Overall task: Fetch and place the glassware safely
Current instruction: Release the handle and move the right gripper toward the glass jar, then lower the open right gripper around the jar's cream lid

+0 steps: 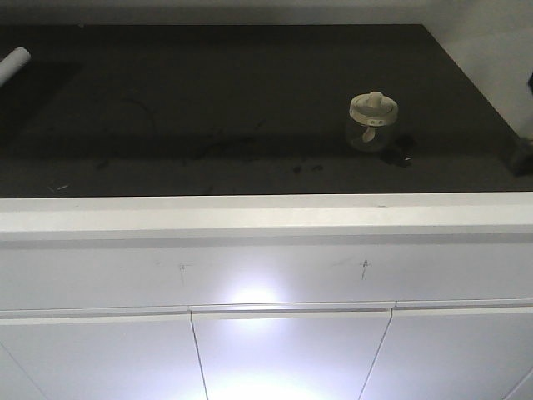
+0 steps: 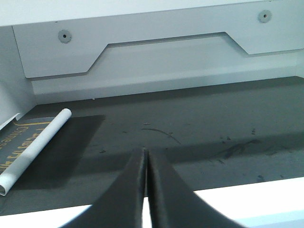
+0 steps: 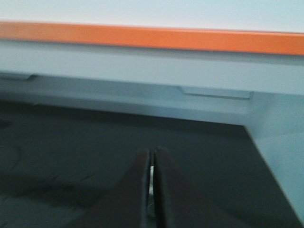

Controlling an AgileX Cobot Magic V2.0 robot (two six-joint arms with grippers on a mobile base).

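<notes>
Indoors, a broad dark grey matte countertop [image 1: 208, 100] runs above white flat-fronted cabinet doors [image 1: 283, 358]. The left gripper [image 2: 145, 152] and the right gripper [image 3: 152, 153] hover near its edges, each with black fingers pressed together on nothing. A white rolled paper tube [image 2: 35, 145] lies at 10 o'clock on the counter. The small squat clear glass jar with an off-white knobbed lid [image 1: 372, 125] stands upright at 2 o'clock.
</notes>
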